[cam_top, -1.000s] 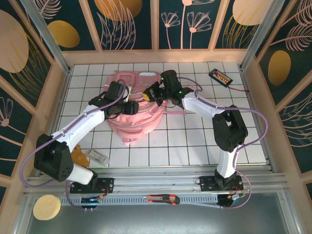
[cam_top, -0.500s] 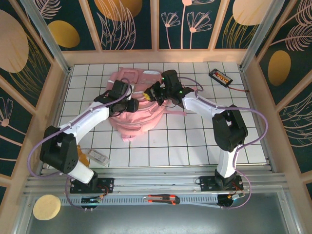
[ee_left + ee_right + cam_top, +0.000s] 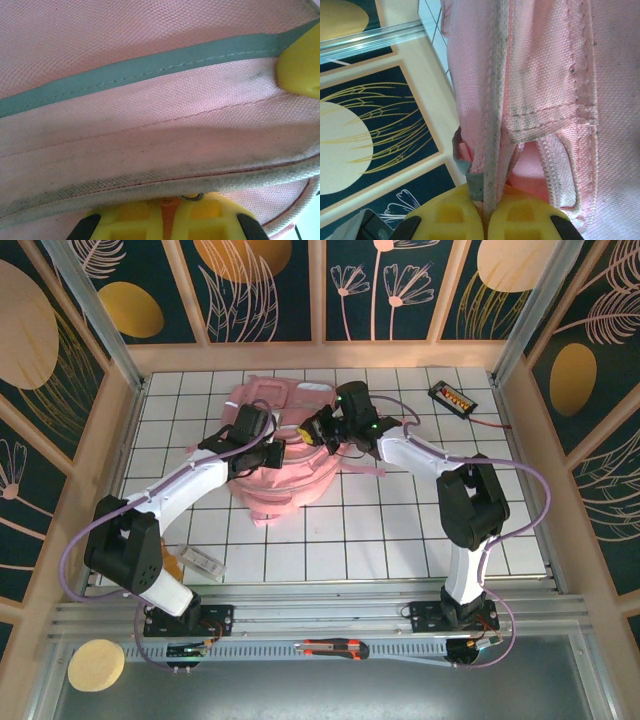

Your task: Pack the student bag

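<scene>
The student bag (image 3: 292,472), a big pink backpack, lies at the back middle of the tiled table. My left gripper (image 3: 274,453) is at its left side and my right gripper (image 3: 312,431) at its top, a short way apart. In the left wrist view the yellow fingers (image 3: 125,220) are shut at the bag's grey-edged rim (image 3: 165,180), under a teal strip (image 3: 150,65). In the right wrist view my right gripper (image 3: 487,195) is shut on the bag's grey edge binding (image 3: 492,100), which runs straight up from between the fingers.
A black device with a cable (image 3: 452,397) lies at the back right. A clear pouch (image 3: 203,561) and a brown item (image 3: 164,561) lie at the front left by the left arm's base. A box cutter (image 3: 335,647) and a yellow disc (image 3: 96,664) sit below the table edge.
My left gripper has closed from open to shut at the bag's rim and moved slightly away from the base. The bag's top has shifted a little. The right gripper stays shut.
</scene>
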Available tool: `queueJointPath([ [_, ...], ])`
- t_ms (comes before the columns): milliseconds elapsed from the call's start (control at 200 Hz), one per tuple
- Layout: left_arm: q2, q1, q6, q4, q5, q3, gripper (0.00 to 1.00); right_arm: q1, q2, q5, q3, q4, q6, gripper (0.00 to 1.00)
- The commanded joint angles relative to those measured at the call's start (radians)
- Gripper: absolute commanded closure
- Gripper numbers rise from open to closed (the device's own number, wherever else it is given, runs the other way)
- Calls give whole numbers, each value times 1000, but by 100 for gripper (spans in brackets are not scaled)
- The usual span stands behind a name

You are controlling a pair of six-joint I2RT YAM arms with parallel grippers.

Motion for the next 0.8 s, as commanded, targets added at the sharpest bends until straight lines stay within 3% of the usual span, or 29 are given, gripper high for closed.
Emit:
queueJointPath([
  [0,-20,23,-24,35,-148,-4,100,-16,-63,-126,16,-50,-81,100],
  [445,-111,139,60,-39,-193,-56,100,-33,-78,-159,6,-190,-235,100],
  [796,-138,197,113,-55,-205,-71,100,-143,-69,-173,59,-389,-434,100],
])
